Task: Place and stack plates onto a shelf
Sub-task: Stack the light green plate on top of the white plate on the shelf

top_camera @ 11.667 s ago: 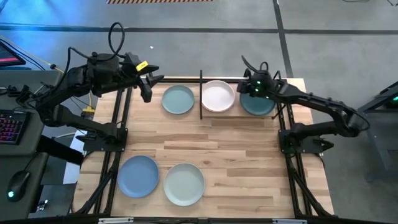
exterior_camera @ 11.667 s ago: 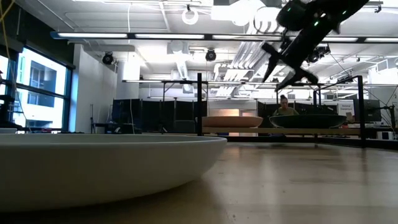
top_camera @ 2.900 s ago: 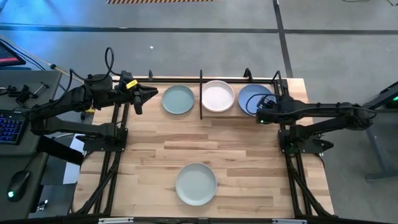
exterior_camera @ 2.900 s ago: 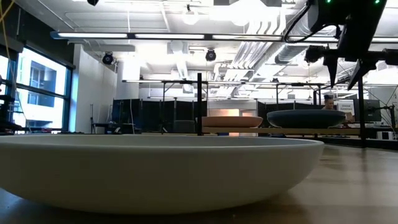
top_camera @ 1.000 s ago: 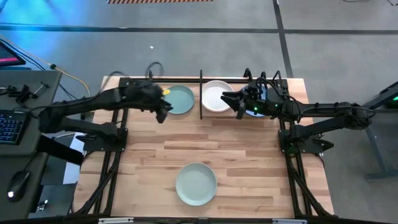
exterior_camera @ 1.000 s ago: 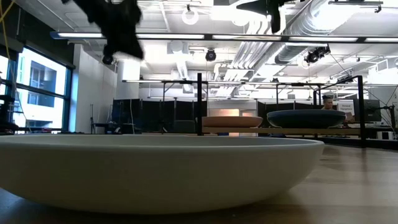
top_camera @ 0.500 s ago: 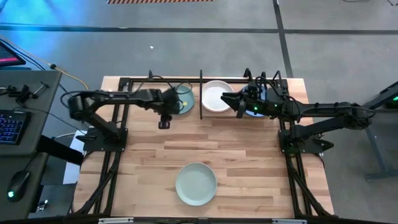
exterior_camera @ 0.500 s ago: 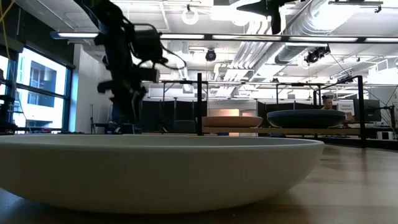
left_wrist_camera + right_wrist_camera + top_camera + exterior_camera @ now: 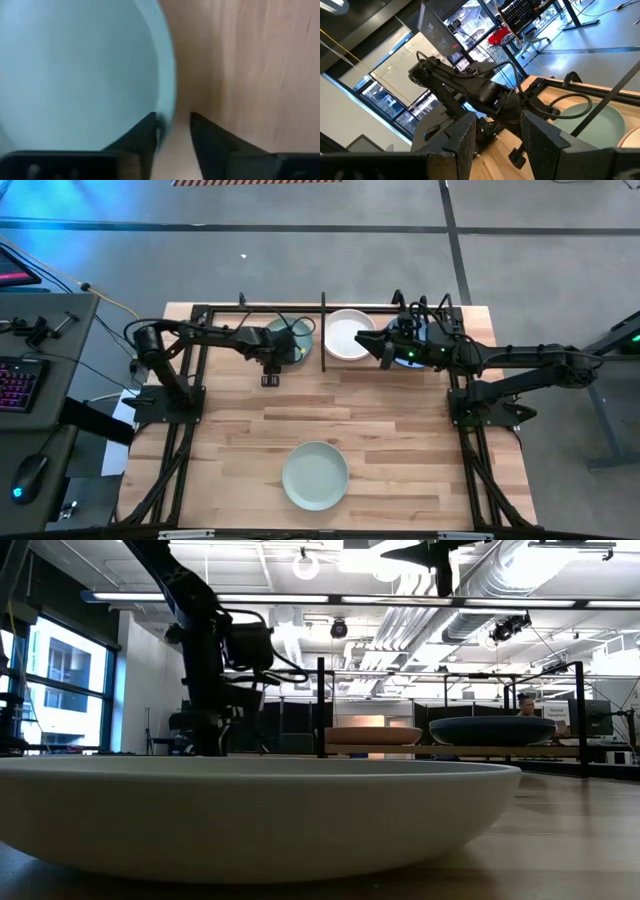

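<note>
The shelf (image 9: pixel 323 332), a rectangular bay of thin black metal rods, runs with its long axis along the far edge of the light, plank-grained wooden bench (image 9: pixel 400 440); an upright black rod divides its front. Three round matte plates lie flat and rim-up in it: a pale sage green plate (image 9: pixel 298 338) in the left half, a white plate (image 9: pixel 348 335) just right of the divider, and a blue plate (image 9: pixel 428 332) at the right end, mostly covered by the right arm. In the low view the white and dark-looking right-hand plates show as shallow bowls in profile on the shelf floor. A fourth round plate, pale mint (image 9: pixel 315 475), lies alone near the front edge of the bench, well apart from the shelf. The left gripper (image 9: pixel 172 132) points down at the sage plate's near rim, its jaws slightly spread and straddling that rim, one finger inside the dish and one over bare wood. The right gripper (image 9: pixel 377 347) hovers above the white and blue plates, its jaws spread and holding nothing.
</note>
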You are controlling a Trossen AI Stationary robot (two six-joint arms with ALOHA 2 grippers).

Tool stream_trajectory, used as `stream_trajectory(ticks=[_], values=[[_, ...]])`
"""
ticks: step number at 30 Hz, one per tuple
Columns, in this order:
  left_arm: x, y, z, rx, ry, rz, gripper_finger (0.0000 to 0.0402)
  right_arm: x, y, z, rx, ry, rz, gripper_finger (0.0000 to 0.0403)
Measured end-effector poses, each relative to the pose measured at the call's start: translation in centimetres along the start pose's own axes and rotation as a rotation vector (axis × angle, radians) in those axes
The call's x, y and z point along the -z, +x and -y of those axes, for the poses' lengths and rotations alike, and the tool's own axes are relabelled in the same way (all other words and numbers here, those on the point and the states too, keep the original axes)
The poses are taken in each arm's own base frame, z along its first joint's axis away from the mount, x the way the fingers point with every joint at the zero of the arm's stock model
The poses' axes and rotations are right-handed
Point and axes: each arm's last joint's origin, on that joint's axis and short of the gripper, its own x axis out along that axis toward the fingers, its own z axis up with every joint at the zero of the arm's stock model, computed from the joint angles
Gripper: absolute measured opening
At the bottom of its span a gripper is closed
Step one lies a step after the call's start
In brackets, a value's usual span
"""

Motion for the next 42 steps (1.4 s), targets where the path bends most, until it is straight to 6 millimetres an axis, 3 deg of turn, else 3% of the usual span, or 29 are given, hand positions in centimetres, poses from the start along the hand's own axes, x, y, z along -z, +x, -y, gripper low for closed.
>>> stream_trajectory(ticks=[5, 10, 17, 24, 30, 34, 42], values=[[0.1, -0.4, 0.0, -0.006, -0.045, 0.004, 0.0015, 0.1, 0.0, 0.1, 0.007, -0.002, -0.009, 0.0140], [0.9, -2.6, 0.3, 0.023, -0.092, -0.015, 0.0005, 0.1, 0.0, 0.1, 0.009, -0.007, -0.011, 0.0140], [3.0, -8.8, 2.3, 0.117, -0.198, 0.021, 0.0003, 0.1, 0.0, 0.1, 0.011, -0.011, -0.013, 0.0140], [3.6, -15.7, 6.9, 0.302, -0.236, 0.151, 0.0001, 0.0, 0.0, 0.3, 0.019, -0.011, -0.008, 0.0140], [0.9, -22.0, 10.8, 0.394, -0.122, 0.329, 0.0001, -0.3, 0.1, 0.7, 0.036, -0.010, 0.007, 0.0140], [-2.0, -25.2, 12.1, 0.357, -0.022, 0.432, 0.0001, -1.3, 0.2, 0.9, 0.022, 0.002, 0.076, 0.0140], [-8.8, -28.3, 12.8, 0.306, 0.185, 0.573, 0.0001, -3.5, -0.5, 1.5, 0.011, 0.036, 0.199, 0.0140]])
